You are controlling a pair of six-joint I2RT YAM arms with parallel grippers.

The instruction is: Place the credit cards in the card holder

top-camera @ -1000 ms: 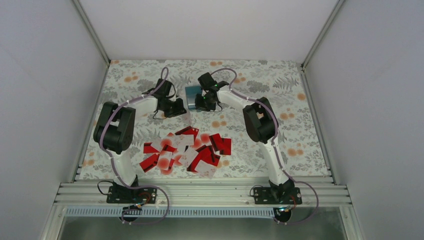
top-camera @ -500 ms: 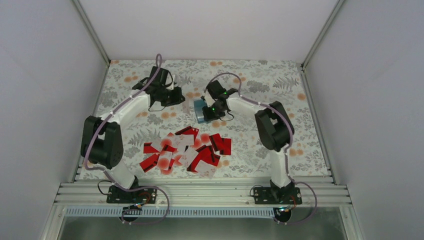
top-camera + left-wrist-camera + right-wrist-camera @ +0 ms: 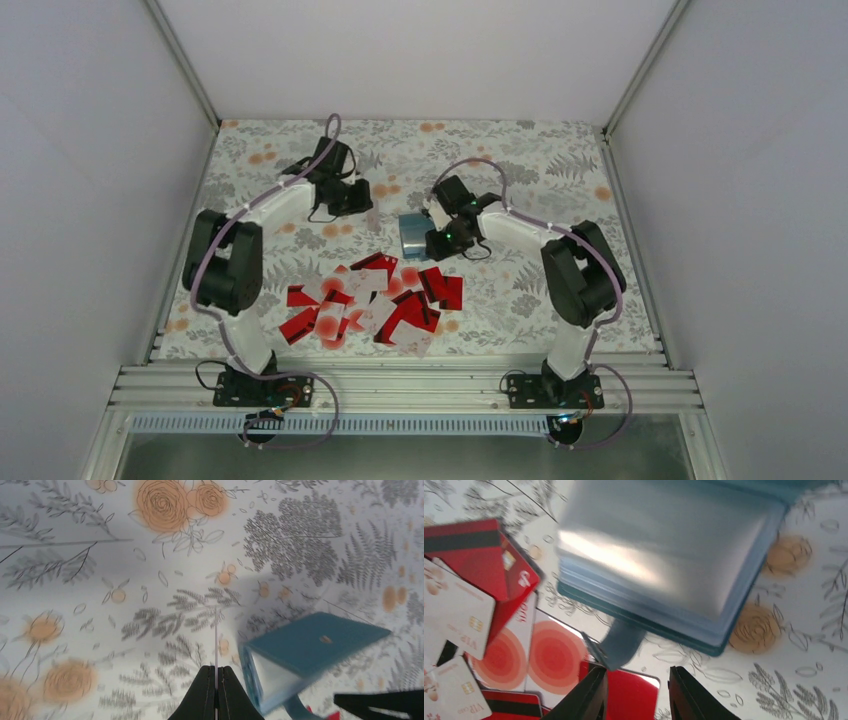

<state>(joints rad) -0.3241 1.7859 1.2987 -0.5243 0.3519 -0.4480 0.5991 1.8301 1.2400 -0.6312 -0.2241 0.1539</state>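
Observation:
The credit cards, red ones and white ones with a red spot, lie in a loose pile at the table's near middle. The teal card holder sits just beyond the pile, its pale blue inside showing in the right wrist view and its clasp tab hanging towards the jaws. My right gripper is open right beside the holder; in its wrist view the gripper has nothing between the fingers. My left gripper is farther back and to the left, shut on a thin card seen edge-on.
The floral tablecloth covers the table, bounded by white walls at back and sides and an aluminium rail at the near edge. The holder also shows at the right of the left wrist view.
The card holder and my right gripper have moved nearer and to the right, close to the card pile. My left gripper rose a little and barely moved across the table, still shut on the thin card.

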